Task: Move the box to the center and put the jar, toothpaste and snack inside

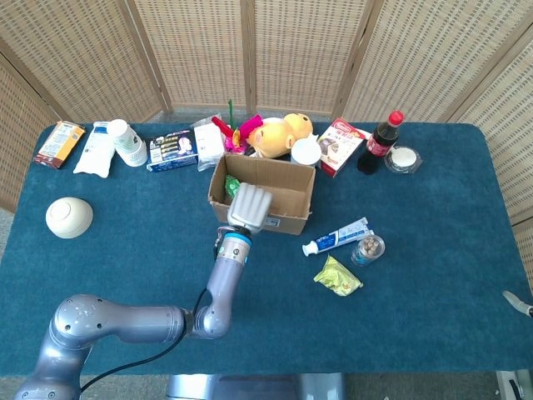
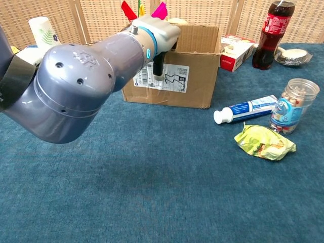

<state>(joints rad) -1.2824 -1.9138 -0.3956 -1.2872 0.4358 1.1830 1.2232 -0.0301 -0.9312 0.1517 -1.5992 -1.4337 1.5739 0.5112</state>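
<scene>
Near the table's middle, we see our left hand (image 1: 249, 207) gripping the box's (image 1: 283, 187) front wall; jar (image 1: 367, 248), toothpaste (image 1: 337, 237) and snack (image 1: 338, 277) lie outside. Our right hand is unseen.

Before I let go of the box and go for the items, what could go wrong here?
The left hand grips the box over its near wall, so pulling back carelessly may drag or tip it. The toothpaste, jar and snack lie close together, so grasping one could knock another; the upright jar might roll. A cup and plush toy sit right behind the box and could be bumped.
</scene>
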